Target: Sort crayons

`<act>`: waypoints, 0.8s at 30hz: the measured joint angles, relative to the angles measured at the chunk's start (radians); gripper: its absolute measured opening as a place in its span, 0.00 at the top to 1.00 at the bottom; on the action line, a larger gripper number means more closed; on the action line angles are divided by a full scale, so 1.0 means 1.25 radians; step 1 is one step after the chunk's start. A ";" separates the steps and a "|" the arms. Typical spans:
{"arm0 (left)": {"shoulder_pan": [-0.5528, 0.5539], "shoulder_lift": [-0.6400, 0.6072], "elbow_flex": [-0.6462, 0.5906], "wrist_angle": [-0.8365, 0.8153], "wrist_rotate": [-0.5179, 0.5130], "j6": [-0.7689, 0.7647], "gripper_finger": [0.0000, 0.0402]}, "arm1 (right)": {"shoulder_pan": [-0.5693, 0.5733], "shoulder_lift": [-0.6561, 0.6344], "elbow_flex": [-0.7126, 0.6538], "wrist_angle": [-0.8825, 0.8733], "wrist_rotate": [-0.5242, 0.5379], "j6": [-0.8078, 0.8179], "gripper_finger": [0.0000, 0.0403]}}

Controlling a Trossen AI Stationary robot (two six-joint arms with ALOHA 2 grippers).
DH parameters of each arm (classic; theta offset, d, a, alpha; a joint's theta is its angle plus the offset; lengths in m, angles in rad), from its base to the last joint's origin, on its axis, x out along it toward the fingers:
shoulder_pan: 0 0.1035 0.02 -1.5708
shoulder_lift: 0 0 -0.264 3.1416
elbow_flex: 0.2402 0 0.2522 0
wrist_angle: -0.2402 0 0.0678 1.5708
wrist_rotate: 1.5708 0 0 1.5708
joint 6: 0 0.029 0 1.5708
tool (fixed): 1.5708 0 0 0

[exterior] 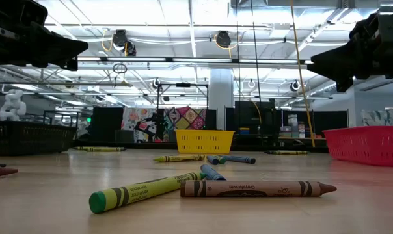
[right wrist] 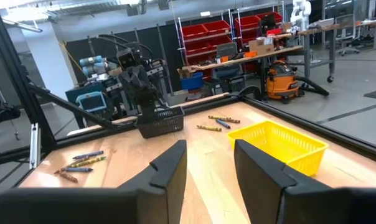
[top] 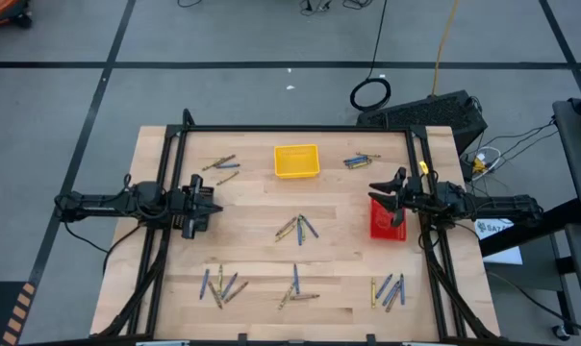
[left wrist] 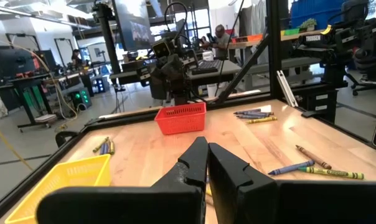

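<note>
My right gripper [top: 397, 183] is over the red tray [top: 386, 223] by the right edge of the table [top: 252, 197], with its fingers apart and nothing between them, so I think I am between picks. My left gripper [top: 210, 204] waits near the left edge with its fingers together and holds nothing, right by the black tray [right wrist: 160, 121]. The crayons [top: 297, 227] lie in small piles in the middle, at the back edge by the yellow tray [top: 296, 160] and along the front edge, so next I should come down over one crayon and close on it
</note>
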 joint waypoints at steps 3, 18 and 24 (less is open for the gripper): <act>0.000 0.000 0.000 0.000 0.000 0.000 0.95 | 0.000 0.000 0.000 0.000 0.000 -0.026 0.75; 0.000 0.000 0.000 0.004 0.000 0.000 0.95 | 0.000 0.000 0.001 -0.006 -0.001 -0.029 0.95; 0.000 0.004 0.000 -0.015 -0.002 -0.001 0.95 | 0.000 0.000 0.001 -0.005 0.003 -0.040 0.89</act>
